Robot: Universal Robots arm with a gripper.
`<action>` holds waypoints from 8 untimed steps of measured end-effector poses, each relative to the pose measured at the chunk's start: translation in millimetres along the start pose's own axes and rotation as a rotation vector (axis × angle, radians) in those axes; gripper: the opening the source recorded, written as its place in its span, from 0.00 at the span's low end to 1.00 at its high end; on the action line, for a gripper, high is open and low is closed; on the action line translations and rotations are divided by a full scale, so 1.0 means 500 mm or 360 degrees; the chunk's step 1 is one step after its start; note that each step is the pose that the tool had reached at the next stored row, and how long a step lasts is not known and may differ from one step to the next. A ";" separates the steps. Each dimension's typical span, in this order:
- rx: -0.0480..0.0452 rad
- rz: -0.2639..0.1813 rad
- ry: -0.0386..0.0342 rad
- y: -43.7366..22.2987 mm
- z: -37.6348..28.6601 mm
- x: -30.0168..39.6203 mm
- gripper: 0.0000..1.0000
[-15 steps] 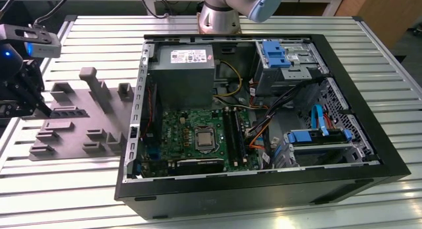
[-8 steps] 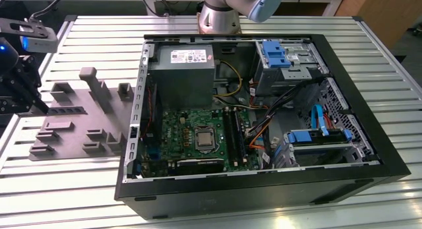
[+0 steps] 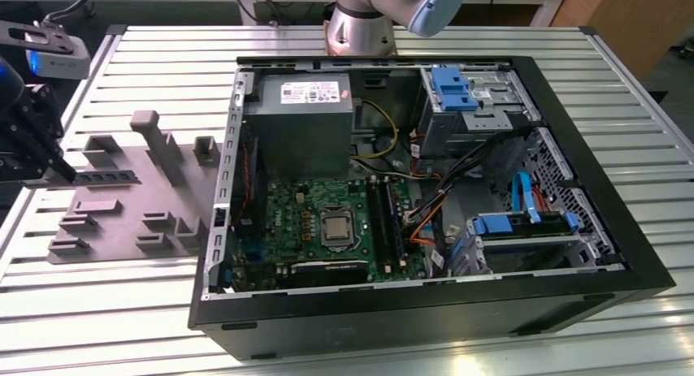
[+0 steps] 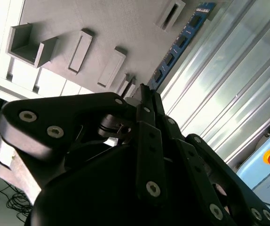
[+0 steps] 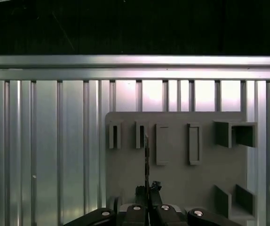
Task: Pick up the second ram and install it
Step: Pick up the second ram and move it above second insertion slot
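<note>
Ram (image 4: 179, 43) is standing on edge over the grey tray (image 3: 119, 212) on the surface (image 3: 97, 311), beside the open case (image 3: 434, 315). I'm seeing the jaws pinching narrowly on its near end, the stick reaching away from them.

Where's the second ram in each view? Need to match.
Exterior view: second ram over the grey tray, at the exterior view's left.
Second wrist view: second ram running out from the jaws, by the tray's edge.
First wrist view: second ram edge-on, over the tray.
Shared landmark: the grey tray.
</note>
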State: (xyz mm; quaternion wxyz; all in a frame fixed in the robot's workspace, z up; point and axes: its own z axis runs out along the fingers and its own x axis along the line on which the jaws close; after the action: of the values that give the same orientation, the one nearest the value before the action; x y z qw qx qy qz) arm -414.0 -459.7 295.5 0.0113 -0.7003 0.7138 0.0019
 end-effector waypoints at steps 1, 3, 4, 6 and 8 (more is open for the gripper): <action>0.0000 0.0000 0.0000 0.000 -0.002 0.000 0.14; 0.0001 0.0000 0.0000 0.000 -0.007 0.000 0.14; 0.0001 0.0000 0.0000 0.000 -0.010 0.000 0.14; 0.0002 0.0000 0.0000 0.000 -0.014 0.000 0.14; 0.0002 0.0000 0.0000 0.000 -0.019 0.000 0.14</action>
State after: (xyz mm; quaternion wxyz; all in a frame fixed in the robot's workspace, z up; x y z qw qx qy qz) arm -414.0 -459.7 304.9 0.0118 -0.7003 0.7138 0.0014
